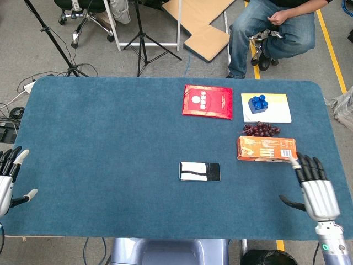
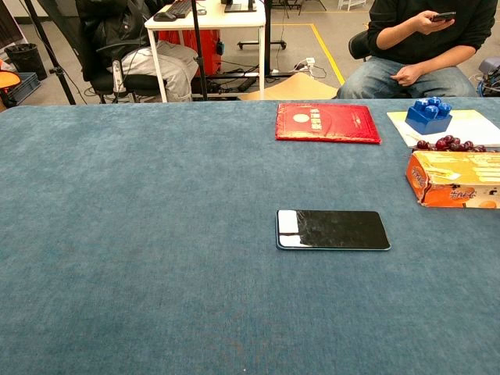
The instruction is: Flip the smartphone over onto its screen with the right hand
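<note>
The smartphone (image 1: pixel 199 171) lies flat near the middle of the blue table, its glossy dark screen facing up; the chest view shows the smartphone (image 2: pixel 332 230) too. My right hand (image 1: pixel 315 190) hovers open over the table's front right part, fingers spread, well to the right of the phone and just below the orange box. My left hand (image 1: pixel 7 182) is open at the table's front left edge, far from the phone. Neither hand appears in the chest view.
An orange box (image 1: pixel 267 149) lies right of the phone, with dark grapes (image 1: pixel 261 130) behind it. A white board (image 1: pixel 276 109) carries a blue block (image 1: pixel 257 104). A red packet (image 1: pixel 207 101) lies at the back. A seated person (image 1: pixel 276 27) is beyond the table.
</note>
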Available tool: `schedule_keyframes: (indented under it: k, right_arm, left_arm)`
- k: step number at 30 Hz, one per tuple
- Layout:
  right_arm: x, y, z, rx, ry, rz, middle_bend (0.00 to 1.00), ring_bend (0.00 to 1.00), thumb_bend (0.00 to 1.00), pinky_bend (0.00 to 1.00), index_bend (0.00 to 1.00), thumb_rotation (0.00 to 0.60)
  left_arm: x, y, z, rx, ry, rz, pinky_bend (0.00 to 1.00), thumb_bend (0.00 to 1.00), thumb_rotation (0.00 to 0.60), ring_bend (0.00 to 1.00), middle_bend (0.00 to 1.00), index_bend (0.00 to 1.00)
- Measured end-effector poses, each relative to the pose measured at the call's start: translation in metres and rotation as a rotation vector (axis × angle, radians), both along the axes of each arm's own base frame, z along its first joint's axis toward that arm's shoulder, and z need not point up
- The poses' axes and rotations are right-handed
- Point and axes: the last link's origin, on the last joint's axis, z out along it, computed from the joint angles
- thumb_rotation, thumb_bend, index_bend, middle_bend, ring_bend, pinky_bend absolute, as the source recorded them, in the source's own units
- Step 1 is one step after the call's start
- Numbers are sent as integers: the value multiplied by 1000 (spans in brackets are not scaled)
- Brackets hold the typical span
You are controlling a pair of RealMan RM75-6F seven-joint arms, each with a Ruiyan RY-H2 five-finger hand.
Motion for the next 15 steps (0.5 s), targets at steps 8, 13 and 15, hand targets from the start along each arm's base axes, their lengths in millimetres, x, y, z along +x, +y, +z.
schedule_keyframes:
  k: [8, 13, 15]
  right_arm:
    - [41, -56, -56, 299, -22, 119, 4, 0, 167, 0, 0, 600]
    - [81, -91, -102, 449, 8, 181, 16, 0, 167, 0, 19, 600]
    - [97, -101, -119, 478, 19, 196, 24, 0, 167, 0, 29, 600]
  left_arm:
    - [-4, 5, -1, 15, 14, 30, 0, 0, 600, 0, 0, 0]
    - [-8, 9, -2, 19, 20, 57, 0, 0, 600, 0, 0, 0]
    - [-10, 12, -3, 18, 24, 70, 0, 0, 600, 0, 0, 0]
